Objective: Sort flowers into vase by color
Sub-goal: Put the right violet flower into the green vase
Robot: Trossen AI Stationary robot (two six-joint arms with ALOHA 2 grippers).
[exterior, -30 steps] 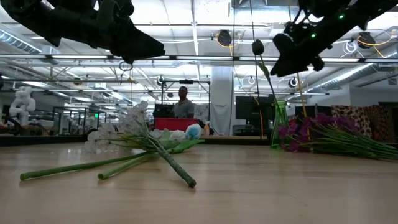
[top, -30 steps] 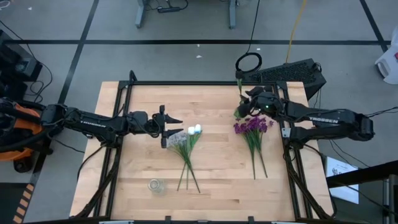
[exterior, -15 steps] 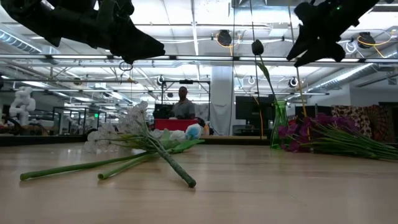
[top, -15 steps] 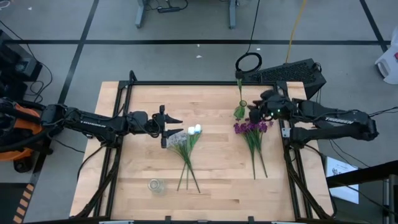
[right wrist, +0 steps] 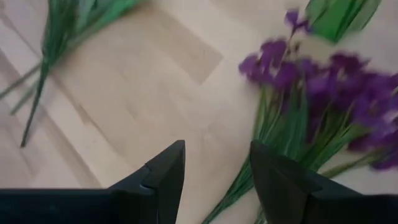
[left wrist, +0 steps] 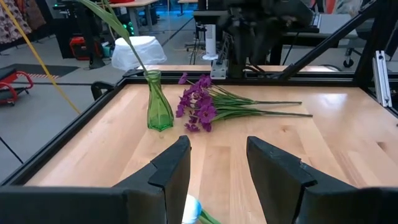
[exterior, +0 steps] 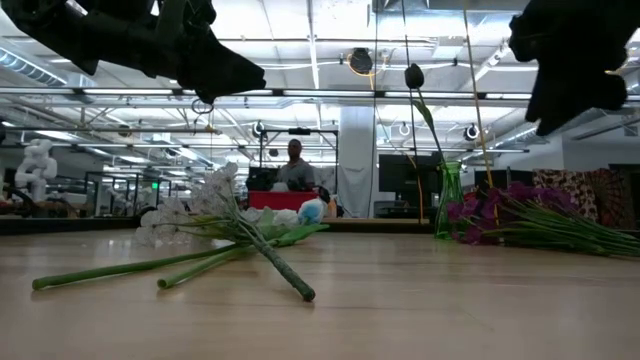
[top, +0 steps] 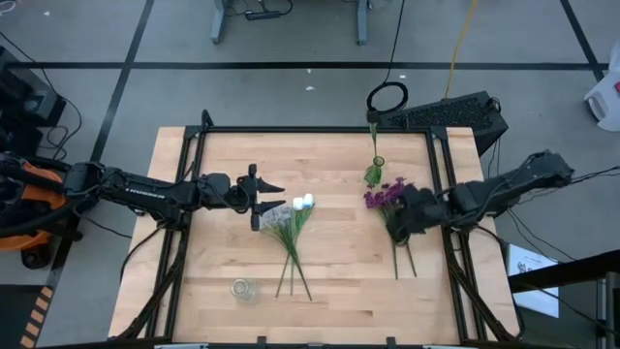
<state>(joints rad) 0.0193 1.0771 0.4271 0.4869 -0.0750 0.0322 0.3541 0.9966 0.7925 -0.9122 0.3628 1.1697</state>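
Small glass jar (top: 242, 288): near counter (top: 329, 281) edge, empty, clear of both arms.
White and pale flowers (top: 291, 225): lying mid-counter; left pincer (top: 262, 202) waits above their blossoms, fingers apart, empty.
Purple flowers (top: 391, 199): beside the green vase (top: 373, 173); right pincer (top: 399, 215) hangs over their stems, fingers apart, empty, probably lining up a pick.
Obstacle: one stem already stands in the vase.
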